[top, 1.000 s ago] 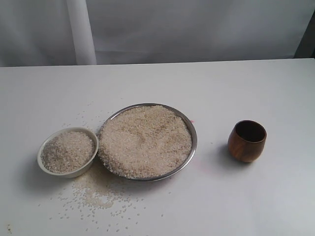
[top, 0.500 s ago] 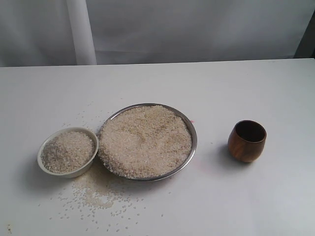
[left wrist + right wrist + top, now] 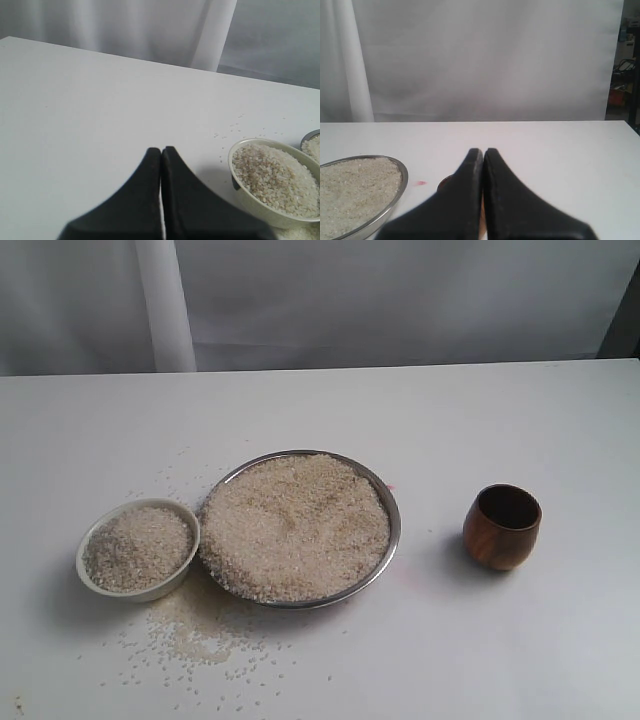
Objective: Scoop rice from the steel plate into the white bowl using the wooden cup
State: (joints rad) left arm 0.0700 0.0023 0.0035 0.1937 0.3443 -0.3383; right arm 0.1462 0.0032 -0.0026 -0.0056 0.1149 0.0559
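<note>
Rice (image 3: 295,525) heaps the plate (image 3: 396,526) mid-frame, with the bowl (image 3: 140,593) brimful just left and the cup (image 3: 502,530) upright at right, while left fingers (image 3: 150,172) and right fingers (image 3: 470,172) are pressed together empty, so another scoop would likely overflow onto the counter (image 3: 450,420).

Steel plate (image 3: 396,516) mid-table (image 3: 450,410), rice (image 3: 295,528) heaped on it. White bowl (image 3: 150,592) at plate's 9 o'clock, rims touching or nearly so, rice in it too. Wooden cup (image 3: 500,532) at plate's 3 o'clock, well apart, upright on table. Loose grains (image 3: 195,632) on table at plate's 7 o'clock, before bowl; few more at 10 o'clock.
</note>
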